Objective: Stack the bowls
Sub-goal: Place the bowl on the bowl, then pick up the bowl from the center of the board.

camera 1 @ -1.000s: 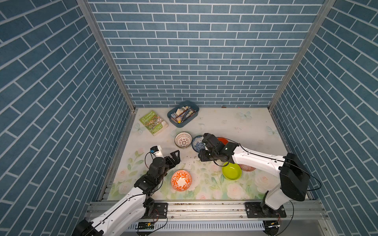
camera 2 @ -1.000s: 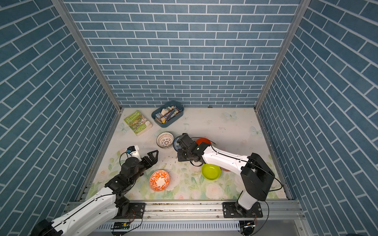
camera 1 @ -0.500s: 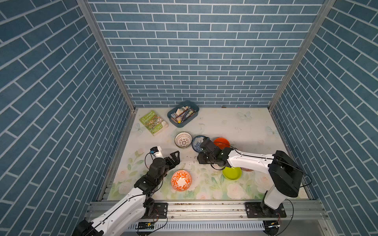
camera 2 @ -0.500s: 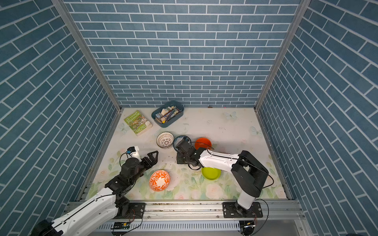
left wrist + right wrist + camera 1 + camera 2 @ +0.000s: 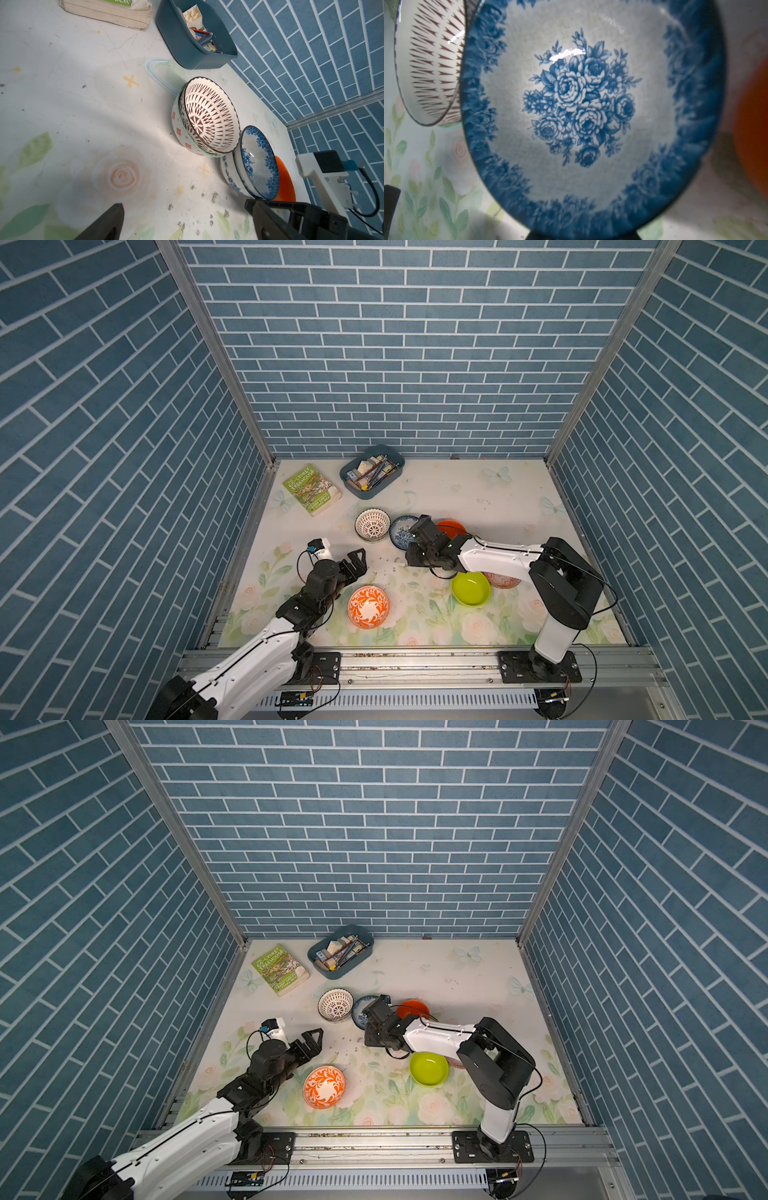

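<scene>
White dark-lattice bowl (image 5: 372,524): upright, nested in a white bowl with orange squares and a pale green rim (image 5: 178,133), mid-tabletop (image 5: 457,489). Just beside it, blue-white floral bowl (image 5: 399,533) sits tilted inside a second blue floral bowl (image 5: 228,180). Plain orange bowl (image 5: 451,526) comes next in that row; contact unclear. Lime-green bowl (image 5: 471,588) and orange-white scroll-pattern bowl (image 5: 368,607) stand singly nearer the front edge, upright, well apart. Reddish patterned bowl (image 5: 505,581) lies just beside the lime-green one, mostly hidden.

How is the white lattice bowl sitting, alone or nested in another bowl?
Nested: the left wrist view shows the white lattice bowl sitting inside a bowl with orange marks.
</scene>
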Robot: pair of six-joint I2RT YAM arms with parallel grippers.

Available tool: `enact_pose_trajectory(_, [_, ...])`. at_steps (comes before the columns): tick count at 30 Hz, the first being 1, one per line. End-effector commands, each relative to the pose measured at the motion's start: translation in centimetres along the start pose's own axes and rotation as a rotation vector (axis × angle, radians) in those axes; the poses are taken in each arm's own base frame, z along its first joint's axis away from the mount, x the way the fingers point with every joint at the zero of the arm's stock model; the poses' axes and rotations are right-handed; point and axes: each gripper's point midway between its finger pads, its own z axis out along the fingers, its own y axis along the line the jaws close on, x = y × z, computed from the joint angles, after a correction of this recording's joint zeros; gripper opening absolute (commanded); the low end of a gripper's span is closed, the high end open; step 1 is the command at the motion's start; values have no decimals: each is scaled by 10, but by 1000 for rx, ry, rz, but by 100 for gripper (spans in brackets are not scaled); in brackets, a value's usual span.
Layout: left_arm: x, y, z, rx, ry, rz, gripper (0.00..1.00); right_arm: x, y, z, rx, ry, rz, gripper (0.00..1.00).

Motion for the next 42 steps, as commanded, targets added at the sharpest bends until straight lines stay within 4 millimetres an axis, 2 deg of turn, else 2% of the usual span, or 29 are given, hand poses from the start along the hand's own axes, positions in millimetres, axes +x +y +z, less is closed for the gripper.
enact_pose_trajectory(1, [-4,-2,0,5,-18,12,100,-13,2,5,-1,-24,-17,38])
enact_pose_trajectory(8, [-3,-2,2,2,-13,16,100,-22,0,8,13,-30,-24,36])
enact_pose_trajectory(15, [-3,-1,4,-5,-10,19,100,-22,-1,4,21,-20,-40,36])
enact_pose_trajectory(18, [-2,-2,5,-5,-6,22,100,-22,0,-9,20,-23,-47,38])
enact_pose_trajectory(23, [-2,-3,4,4,-5,20,100,-18,-4,-45,8,-47,-33,45])
enact_pose_trajectory(24, [-2,-4,4,7,-5,20,100,-16,-6,-58,0,-48,-28,46])
enact_pose_trajectory(29, [-1,-6,3,21,5,21,100,-1,-23,-103,18,-37,-5,50])
enact_pose_trajectory(33, [1,-8,3,37,14,15,100,17,-52,-138,76,-34,22,54])
enact_pose_trajectory(38, [4,-8,2,57,17,3,100,56,-103,-158,195,40,66,55])
enact_pose_trajectory(42, [6,-7,3,56,21,4,100,74,-121,-172,188,26,127,56])
